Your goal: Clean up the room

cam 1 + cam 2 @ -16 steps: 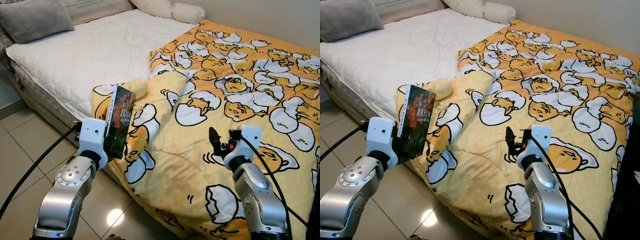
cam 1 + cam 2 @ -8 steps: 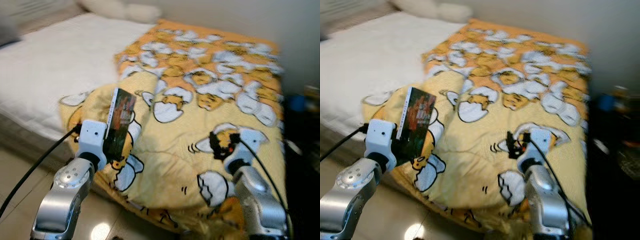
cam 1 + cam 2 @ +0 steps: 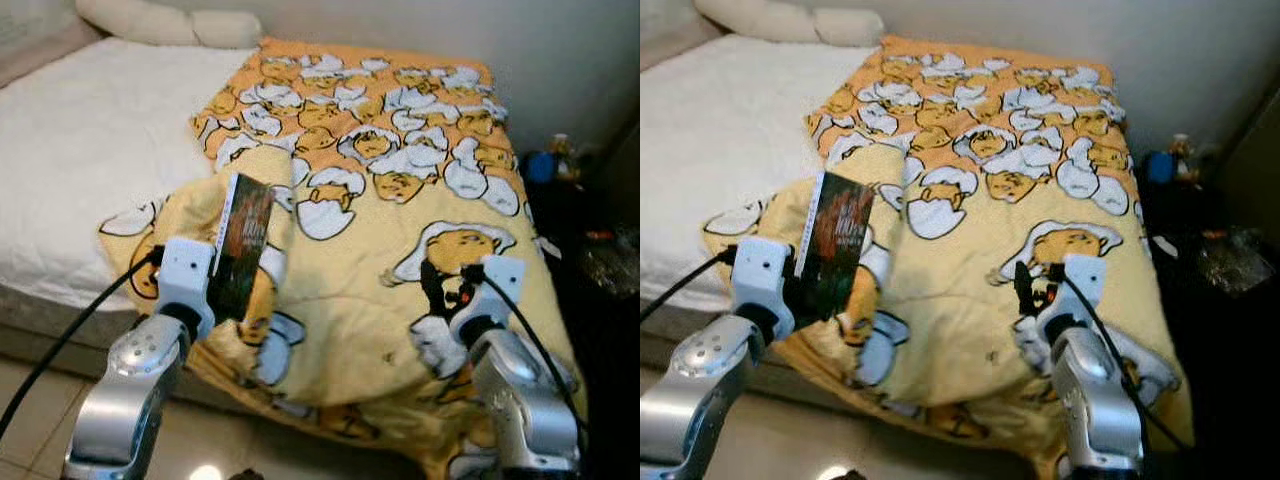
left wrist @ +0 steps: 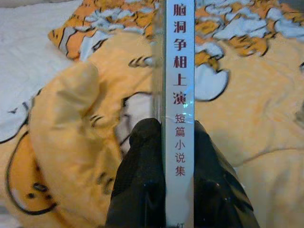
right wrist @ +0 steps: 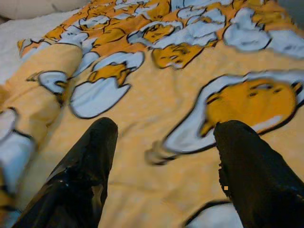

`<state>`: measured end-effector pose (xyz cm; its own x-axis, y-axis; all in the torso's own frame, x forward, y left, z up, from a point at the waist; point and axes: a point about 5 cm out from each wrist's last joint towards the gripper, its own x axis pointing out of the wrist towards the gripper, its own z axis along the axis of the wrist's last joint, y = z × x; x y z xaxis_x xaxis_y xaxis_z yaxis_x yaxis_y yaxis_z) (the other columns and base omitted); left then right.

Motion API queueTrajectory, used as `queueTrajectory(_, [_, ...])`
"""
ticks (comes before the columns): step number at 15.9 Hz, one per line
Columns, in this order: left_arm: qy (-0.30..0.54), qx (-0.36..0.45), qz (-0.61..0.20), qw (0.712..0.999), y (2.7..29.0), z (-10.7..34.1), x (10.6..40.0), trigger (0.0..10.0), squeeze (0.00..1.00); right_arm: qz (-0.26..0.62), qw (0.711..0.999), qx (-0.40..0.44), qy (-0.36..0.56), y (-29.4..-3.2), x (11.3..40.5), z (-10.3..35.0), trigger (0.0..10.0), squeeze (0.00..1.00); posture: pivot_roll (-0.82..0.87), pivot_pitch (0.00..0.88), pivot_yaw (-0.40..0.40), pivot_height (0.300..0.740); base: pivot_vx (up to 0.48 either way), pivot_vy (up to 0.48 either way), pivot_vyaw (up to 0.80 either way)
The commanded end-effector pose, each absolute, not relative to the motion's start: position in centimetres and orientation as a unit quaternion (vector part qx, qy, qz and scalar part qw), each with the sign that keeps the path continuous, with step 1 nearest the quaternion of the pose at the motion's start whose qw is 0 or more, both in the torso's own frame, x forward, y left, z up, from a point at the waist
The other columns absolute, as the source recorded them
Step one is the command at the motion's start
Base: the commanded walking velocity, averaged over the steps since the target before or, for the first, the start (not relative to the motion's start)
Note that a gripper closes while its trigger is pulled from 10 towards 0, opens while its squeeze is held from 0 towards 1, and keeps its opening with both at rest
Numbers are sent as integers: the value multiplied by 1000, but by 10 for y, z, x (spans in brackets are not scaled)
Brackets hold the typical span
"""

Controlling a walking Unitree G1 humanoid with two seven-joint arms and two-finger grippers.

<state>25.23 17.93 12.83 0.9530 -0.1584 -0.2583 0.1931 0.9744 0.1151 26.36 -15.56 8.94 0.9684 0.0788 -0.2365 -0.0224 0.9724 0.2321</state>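
Note:
My left gripper [image 3: 228, 290] is shut on a dark book [image 3: 242, 243] with a red cover picture, held upright over the bed's near edge. In the left wrist view the two black fingers [image 4: 142, 185] clamp the book's pale spine [image 4: 179, 95], which carries printed characters. My right gripper [image 3: 436, 290] hangs open above the yellow egg-print blanket [image 3: 380, 210], with nothing between its fingers [image 5: 80, 166]. The blanket [image 5: 156, 104] lies rumpled over the right part of the bed, with a fold bunched up near the book.
White mattress [image 3: 80, 150] lies bare on the left, with pillows [image 3: 165, 25] at the head by the wall. Dark clutter and a blue object [image 3: 540, 165] stand on the floor right of the bed. Tiled floor [image 3: 30, 400] runs along the near side.
The whole picture has shifted left, so the camera has turned right; the bed's right edge and floor clutter have come into sight. Both arms have turned right with the camera, book still held.

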Motion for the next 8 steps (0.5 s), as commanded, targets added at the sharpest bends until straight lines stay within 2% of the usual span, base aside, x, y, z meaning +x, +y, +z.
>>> queueTrajectory(1, [106, 69, -92, 988, 179, 138, 256, 10000, 0, 27, 987, 113, 114, -155, 266, 95, 10000, 0, -60, 0, -27, 740, 0, 416, -494])
queueTrajectory(5, [106, 74, -90, 988, 181, 138, 256, 10000, 0, 24, 986, 115, 116, -154, 266, 95, 10000, 0, -59, 0, -24, 740, 0, 413, -411])
queueTrajectory(8, [108, 73, -91, 987, 181, 138, 256, 10000, 0, 22, 987, 113, 114, -155, 266, 95, 10000, 0, -59, 0, -24, 740, 0, 414, 0])
